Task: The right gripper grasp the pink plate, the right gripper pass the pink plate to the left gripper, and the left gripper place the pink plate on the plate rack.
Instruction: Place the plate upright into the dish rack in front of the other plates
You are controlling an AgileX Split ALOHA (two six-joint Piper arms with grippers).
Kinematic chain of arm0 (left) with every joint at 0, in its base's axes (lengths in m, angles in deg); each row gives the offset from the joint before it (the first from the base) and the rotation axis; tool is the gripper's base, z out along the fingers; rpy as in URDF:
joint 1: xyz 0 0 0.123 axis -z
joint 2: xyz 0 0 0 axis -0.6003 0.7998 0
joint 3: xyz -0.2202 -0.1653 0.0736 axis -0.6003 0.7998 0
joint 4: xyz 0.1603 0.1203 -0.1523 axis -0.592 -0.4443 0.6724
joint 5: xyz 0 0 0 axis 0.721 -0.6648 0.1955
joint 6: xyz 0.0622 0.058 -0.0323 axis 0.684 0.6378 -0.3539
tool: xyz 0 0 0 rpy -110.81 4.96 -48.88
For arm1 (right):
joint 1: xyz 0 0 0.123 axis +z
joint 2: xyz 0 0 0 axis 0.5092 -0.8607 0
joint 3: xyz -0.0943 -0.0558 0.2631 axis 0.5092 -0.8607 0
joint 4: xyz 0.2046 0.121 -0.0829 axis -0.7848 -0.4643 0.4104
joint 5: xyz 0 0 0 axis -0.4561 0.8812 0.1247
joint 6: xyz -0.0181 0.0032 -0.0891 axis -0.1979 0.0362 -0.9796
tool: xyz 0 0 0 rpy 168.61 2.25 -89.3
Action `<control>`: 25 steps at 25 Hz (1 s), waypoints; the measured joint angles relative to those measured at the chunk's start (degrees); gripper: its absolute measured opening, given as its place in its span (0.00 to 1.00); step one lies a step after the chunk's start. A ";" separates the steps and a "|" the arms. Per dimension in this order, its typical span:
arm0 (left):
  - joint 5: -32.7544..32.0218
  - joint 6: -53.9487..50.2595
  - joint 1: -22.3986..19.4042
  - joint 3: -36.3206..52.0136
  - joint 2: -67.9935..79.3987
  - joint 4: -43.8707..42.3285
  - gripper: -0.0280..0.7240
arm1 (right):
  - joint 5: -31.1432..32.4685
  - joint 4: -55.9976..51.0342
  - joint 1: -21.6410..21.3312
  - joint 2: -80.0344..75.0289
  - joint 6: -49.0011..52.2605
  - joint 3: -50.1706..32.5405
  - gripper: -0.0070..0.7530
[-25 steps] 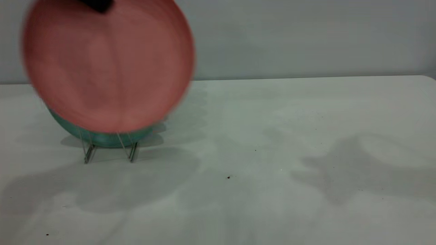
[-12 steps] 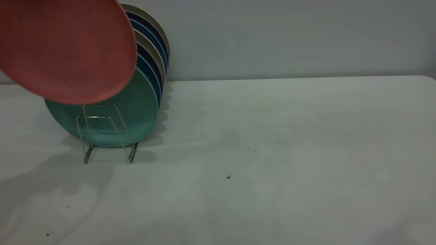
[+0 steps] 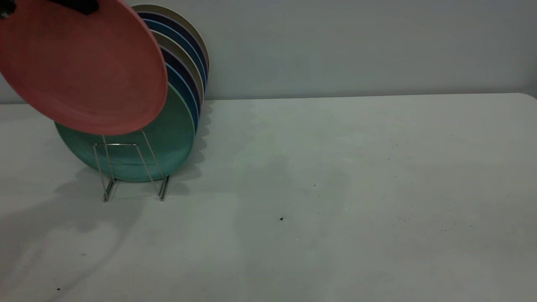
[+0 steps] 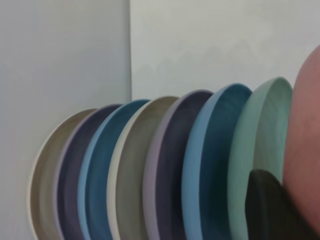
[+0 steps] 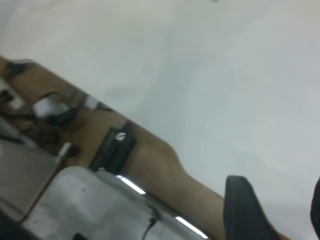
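Left gripper at the exterior view's top edge, clamped on the upper rim of the pink plate. Plate hanging tilted above and in front of the plate rack, overlapping the teal plate in the rack. Likely hazards: catching the front wire loop or knocking the teal plate if lowered at this tilt, and slipping out of a rim-only pinch. Left wrist view: one black finger against the pink rim, with the close-packed row of plates behind, a depth barely readable from outside. Right wrist view: right gripper spread and empty near the surface edge, absent from the exterior view.
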 joint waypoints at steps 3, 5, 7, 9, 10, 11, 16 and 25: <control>0.00 2.53 0.00 0.00 0.80 0.10 0.18 | -0.06 2.97 0.00 4.23 3.20 -0.65 0.47; 0.00 2.72 0.00 0.00 1.25 0.10 0.18 | -0.06 4.39 0.00 6.30 5.02 -0.64 0.47; 0.00 2.72 0.00 0.00 1.72 0.10 0.18 | -0.06 5.66 0.00 7.89 6.79 -0.64 0.47; 0.05 2.72 0.00 0.00 1.94 0.10 0.18 | -0.01 6.85 0.00 8.73 7.94 -0.64 0.47; 0.17 2.72 0.00 0.00 2.10 0.10 0.18 | -0.01 7.49 0.00 9.05 8.41 -0.64 0.47; 0.18 2.72 0.00 0.00 2.28 0.11 0.18 | -0.01 8.20 0.00 9.17 9.05 -0.66 0.47; 0.58 1.66 0.00 0.00 3.97 0.16 0.18 | 0.17 11.33 0.00 9.22 10.19 -2.18 0.46; 1.46 -0.15 0.00 0.00 7.23 0.35 0.18 | 0.12 13.63 0.00 9.22 10.42 -6.41 0.46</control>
